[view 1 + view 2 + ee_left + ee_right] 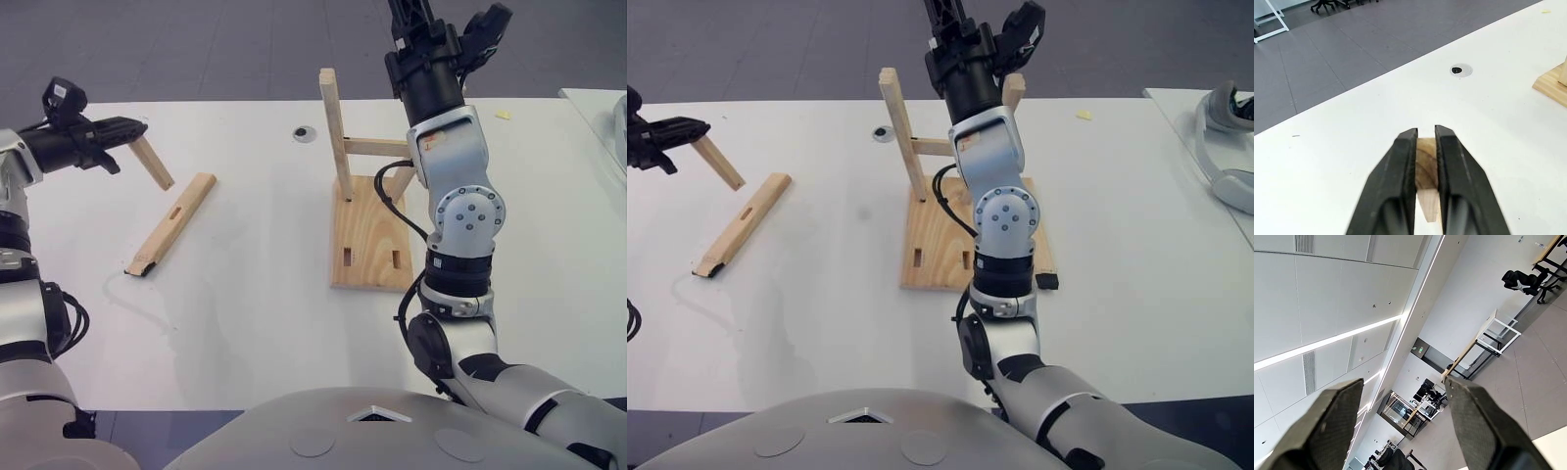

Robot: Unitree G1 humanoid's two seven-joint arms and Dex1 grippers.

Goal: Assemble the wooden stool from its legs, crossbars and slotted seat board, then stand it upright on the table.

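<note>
The slotted seat board (370, 245) lies flat on the white table (245, 323). One leg (335, 132) stands upright at the board's far left corner, and a crossbar (375, 147) runs from it toward a second leg (1016, 90) that is mostly hidden behind my right arm. My right gripper (451, 24) is raised above this frame, open, fingers pointing up with nothing between them (1403, 382). A loose leg (173, 223) with a black foot lies on the table at the left. Above it, my left gripper (135, 125) is shut on a short wooden crossbar (1426, 169), held tilted over the table.
A round cable grommet (306, 133) sits in the table behind the stool parts. A small black piece (1048, 282) lies at the board's near right corner. A yellow scrap (503, 115) is at the far right. A white headset (1227, 147) rests on the neighbouring table.
</note>
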